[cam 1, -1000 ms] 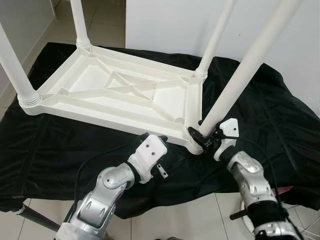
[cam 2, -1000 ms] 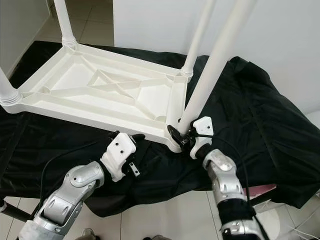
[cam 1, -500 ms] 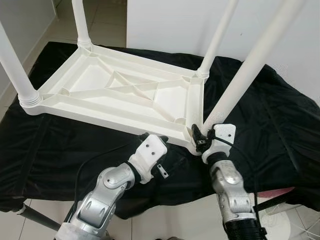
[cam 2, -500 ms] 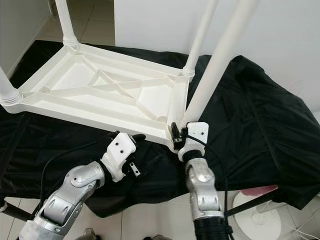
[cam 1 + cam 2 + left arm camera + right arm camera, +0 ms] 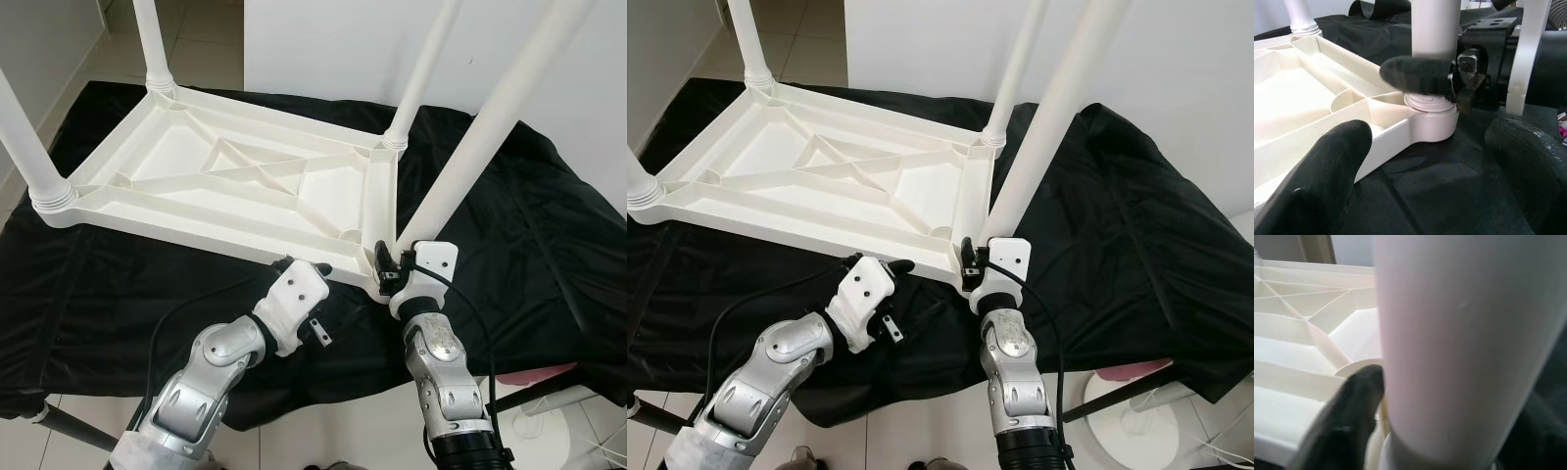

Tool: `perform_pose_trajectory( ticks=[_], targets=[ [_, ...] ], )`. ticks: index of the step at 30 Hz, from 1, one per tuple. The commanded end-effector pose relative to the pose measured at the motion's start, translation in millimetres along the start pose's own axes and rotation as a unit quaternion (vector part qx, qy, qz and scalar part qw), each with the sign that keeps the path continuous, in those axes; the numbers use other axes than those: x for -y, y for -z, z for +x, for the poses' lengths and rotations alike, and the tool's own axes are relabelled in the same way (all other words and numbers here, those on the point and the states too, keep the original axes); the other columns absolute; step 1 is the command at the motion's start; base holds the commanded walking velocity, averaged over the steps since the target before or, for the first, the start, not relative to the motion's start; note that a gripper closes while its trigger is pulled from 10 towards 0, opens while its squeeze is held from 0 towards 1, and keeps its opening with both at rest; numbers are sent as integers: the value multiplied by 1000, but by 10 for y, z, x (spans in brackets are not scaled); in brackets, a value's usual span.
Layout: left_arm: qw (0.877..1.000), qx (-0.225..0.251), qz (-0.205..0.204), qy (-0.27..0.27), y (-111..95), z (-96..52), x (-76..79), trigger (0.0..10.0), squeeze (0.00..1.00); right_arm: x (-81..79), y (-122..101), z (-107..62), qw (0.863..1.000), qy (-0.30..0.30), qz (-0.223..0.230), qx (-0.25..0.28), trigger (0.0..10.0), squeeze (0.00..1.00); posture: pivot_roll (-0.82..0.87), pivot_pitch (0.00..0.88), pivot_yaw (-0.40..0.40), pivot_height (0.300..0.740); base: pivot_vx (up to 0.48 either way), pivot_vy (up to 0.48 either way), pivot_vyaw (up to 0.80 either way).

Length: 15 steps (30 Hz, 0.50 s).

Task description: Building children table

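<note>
Since a second ago your right arm has swung in from 4 o'clock to straight below the near leg (image 5: 470,147), right tool (image 5: 390,269) clamped on its base at the upturned table (image 5: 235,181) corner on the black cloth (image 5: 509,245). You look to be seating this last leg; next, twist or press it home. Left tool (image 5: 1420,161) hovers spread by the near rim. Leg tops are cut off; whether the socket (image 5: 1432,115) joint is tight, you can't tell
</note>
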<state>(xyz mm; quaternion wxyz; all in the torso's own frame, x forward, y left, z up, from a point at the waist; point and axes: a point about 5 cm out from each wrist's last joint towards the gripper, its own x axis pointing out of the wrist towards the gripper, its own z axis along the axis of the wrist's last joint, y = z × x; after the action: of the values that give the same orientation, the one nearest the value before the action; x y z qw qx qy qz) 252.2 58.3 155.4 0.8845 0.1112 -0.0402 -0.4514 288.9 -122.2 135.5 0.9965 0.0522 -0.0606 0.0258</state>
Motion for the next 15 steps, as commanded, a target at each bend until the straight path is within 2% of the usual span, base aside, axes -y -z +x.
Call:
perform_pose_trajectory(
  ticks=[1, 10, 11, 12, 15],
  targets=[
    [1000, -5, -1, 15, 8, 1, 47, 10000, 0, 7, 15, -23, 1000, 1, 14, -3, 10000, 1000, 18, 94, -122, 740, 0, 0, 0],
    [1000, -3, 0, 16, 2, 11, 52, 10000, 0, 55, 1, -28, 1000, -16, 10, 3, 10000, 1000, 22, 84, -124, 740, 0, 0, 0],
    [1000, -3, 0, 16, 1, 14, 56, 10000, 0, 85, 17, -46, 999, -32, 8, 1, 10000, 855, 23, 80, -124, 740, 0, 0, 0],
    [1000, -3, 1, 17, 2, 16, 58, 10000, 0, 118, 29, -69, 999, -51, 6, 2, 10000, 0, 23, 80, -124, 740, 0, 0, 0],
    [1000, -3, 2, 18, 5, 20, 64, 10000, 0, 190, 41, -103, 997, -72, 0, 7, 10000, 0, 23, 73, -124, 740, 0, 0, 0]
  ],
)
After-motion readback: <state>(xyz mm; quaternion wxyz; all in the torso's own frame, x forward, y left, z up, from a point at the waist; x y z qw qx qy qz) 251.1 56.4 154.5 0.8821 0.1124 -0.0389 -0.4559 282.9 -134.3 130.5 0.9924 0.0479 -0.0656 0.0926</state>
